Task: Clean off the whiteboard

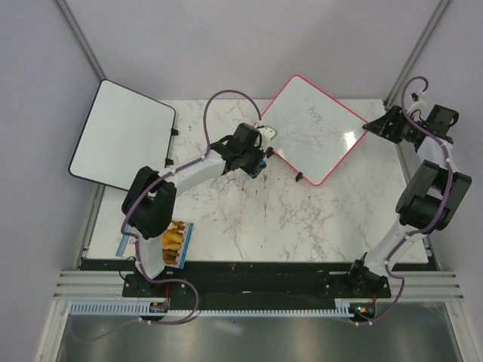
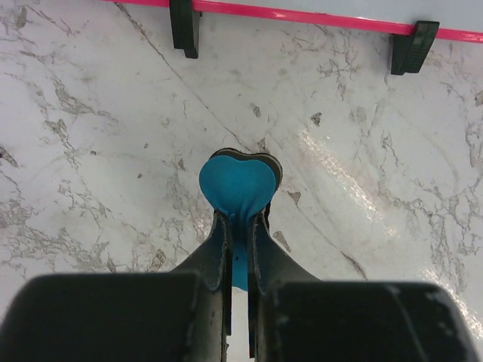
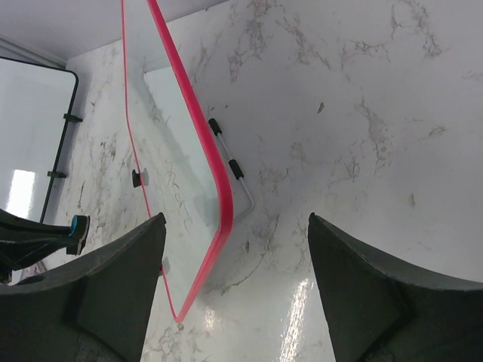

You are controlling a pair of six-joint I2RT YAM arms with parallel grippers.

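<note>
The whiteboard (image 1: 313, 128) has a pink frame and faint grey scribbles, and stands tilted at the back middle of the marble table. My left gripper (image 1: 256, 158) is just off its near-left edge, shut on a blue heart-shaped eraser (image 2: 238, 185) above the tabletop. The pink frame (image 2: 302, 15) and two black feet show ahead of it in the left wrist view. My right gripper (image 1: 375, 124) is open at the board's right corner. In the right wrist view the whiteboard's (image 3: 173, 173) pink corner lies between the open jaws of the right gripper (image 3: 236, 222), untouched.
A white board with a black frame (image 1: 124, 134) leans off the table's back left; it also shows in the right wrist view (image 3: 30, 136). A blue packet (image 1: 172, 241) lies by the left arm's base. A wire stand (image 3: 234, 170) props the whiteboard from beneath.
</note>
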